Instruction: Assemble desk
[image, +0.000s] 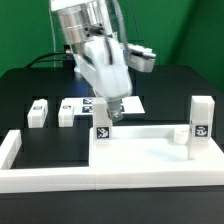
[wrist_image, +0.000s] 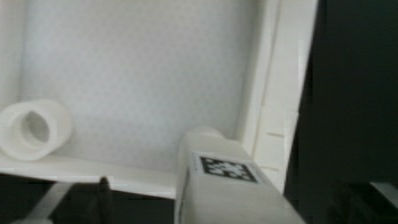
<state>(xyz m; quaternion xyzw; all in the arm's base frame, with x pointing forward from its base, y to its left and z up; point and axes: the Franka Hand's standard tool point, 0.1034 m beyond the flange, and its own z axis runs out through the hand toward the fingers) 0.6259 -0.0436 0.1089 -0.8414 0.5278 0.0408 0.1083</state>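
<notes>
Desk during assembly. The tabletop (image: 145, 148) (wrist_image: 143, 80) lies at the front of the black worktop (image: 165, 85), just behind the long border bar (image: 110, 182). One leg (image: 200, 120) stands at its corner on the exterior view's right, and a second leg (image: 103, 130) (wrist_image: 222, 172) stands at the other far corner. The arm (image: 100, 60) brings its jaws down close beside this second leg; they are wide open, not gripping it. A round socket (wrist_image: 29, 130) shows in the tabletop floor. The parts look light, rigid and smooth, so a leg is probably best held across its flat sides. Two loose legs (image: 38, 112) (image: 68, 113) and the marker board (image: 90, 103) lie behind, and the raised rim (wrist_image: 267, 80) crowds the approach.
</notes>
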